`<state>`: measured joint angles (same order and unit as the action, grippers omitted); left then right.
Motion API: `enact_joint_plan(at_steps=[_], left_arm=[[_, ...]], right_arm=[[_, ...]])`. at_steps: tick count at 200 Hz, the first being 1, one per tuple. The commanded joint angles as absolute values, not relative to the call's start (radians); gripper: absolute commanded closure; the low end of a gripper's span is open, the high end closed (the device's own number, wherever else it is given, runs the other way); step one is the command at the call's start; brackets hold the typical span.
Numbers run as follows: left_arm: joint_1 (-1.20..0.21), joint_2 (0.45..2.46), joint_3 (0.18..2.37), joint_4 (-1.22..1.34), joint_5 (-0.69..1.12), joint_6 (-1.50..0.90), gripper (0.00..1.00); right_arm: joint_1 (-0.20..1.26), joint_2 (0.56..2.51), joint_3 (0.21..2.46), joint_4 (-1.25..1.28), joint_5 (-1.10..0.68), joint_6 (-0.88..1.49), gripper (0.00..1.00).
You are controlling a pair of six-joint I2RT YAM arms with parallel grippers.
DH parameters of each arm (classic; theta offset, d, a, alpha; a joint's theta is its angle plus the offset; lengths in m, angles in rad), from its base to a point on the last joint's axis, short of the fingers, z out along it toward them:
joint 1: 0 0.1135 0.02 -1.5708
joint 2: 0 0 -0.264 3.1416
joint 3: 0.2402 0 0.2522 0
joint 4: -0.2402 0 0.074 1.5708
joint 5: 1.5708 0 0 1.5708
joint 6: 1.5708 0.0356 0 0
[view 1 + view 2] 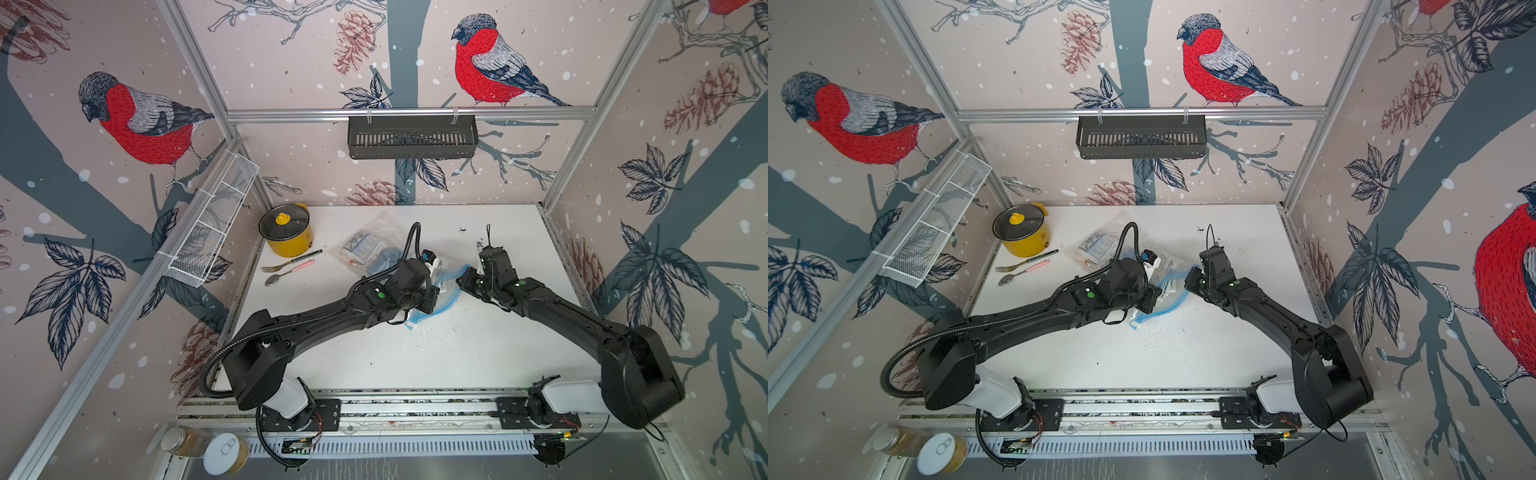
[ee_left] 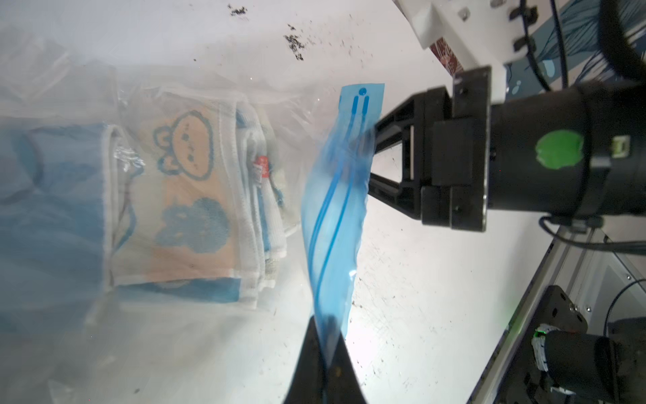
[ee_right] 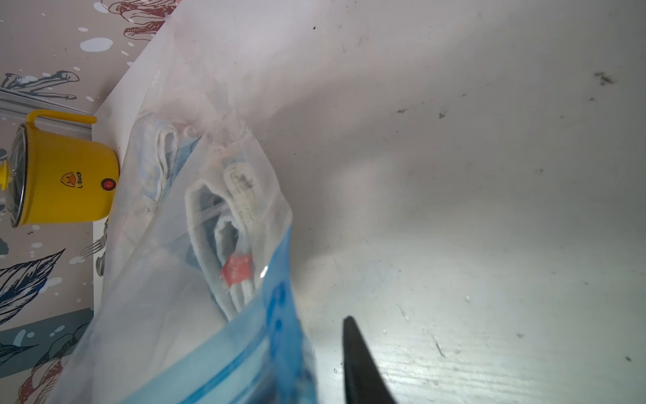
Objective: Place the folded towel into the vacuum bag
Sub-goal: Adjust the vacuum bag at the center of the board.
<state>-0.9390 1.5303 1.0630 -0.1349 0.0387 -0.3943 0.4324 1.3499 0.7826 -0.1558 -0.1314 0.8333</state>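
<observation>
The vacuum bag (image 1: 376,232) lies crumpled on the white table (image 1: 457,357), and its clear plastic (image 2: 209,332) spreads across the left wrist view. Inside it rests the folded towel (image 2: 188,210), cream and blue with bear prints, also seen in the right wrist view (image 3: 223,227) and in both top views (image 1: 1096,247). My left gripper (image 2: 327,335) is shut on the bag's blue zip strip (image 2: 335,210). My right gripper (image 1: 463,282) is at the strip's other end, jaws apart. One bare finger (image 3: 360,367) stands clear beside the strip (image 3: 279,332).
A yellow pot (image 1: 286,232) stands at the back left, with a fork (image 1: 286,263) and spoon (image 1: 282,276) beside it. A white wire basket (image 1: 212,228) hangs on the left wall and a black one (image 1: 411,137) on the back wall. Dark crumbs (image 1: 436,332) dot the table.
</observation>
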Motion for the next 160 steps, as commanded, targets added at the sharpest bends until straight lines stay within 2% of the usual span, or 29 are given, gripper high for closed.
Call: enact_joint_plan(at_steps=[1, 24, 36, 46, 74, 98, 126, 160], left_arm=[[-0.948, 1.516, 1.042, -0.083, 0.090, -0.394, 0.63], [-0.948, 1.446, 1.003, -0.078, 0.046, -0.396, 0.24], [-0.947, 1.396, 0.968, -0.087, 0.014, -0.387, 0.10], [-0.947, 1.355, 0.948, -0.102, -0.022, -0.381, 0.04], [-0.946, 1.260, 0.885, -0.158, -0.163, -0.425, 0.03], [-0.919, 1.205, 0.818, -0.193, -0.181, -0.499, 0.03], [-0.849, 1.149, 0.732, -0.208, -0.060, -0.622, 0.03], [-0.815, 1.069, 0.607, -0.144, 0.029, -0.750, 0.04]], right_arm=[[0.414, 1.321, 0.768, -0.173, -0.110, 0.845, 0.48], [0.360, 1.276, 0.738, -0.240, -0.069, 0.874, 0.39], [0.323, 1.235, 0.714, -0.261, -0.064, 0.884, 0.36], [0.295, 1.190, 0.694, -0.269, -0.063, 0.890, 0.35], [0.260, 1.074, 0.680, -0.285, -0.040, 0.885, 0.31], [0.275, 1.031, 0.697, -0.219, -0.108, 0.824, 0.30], [0.383, 1.128, 0.802, -0.236, -0.135, 0.732, 0.30], [0.523, 1.360, 0.914, -0.270, -0.137, 0.676, 0.42]])
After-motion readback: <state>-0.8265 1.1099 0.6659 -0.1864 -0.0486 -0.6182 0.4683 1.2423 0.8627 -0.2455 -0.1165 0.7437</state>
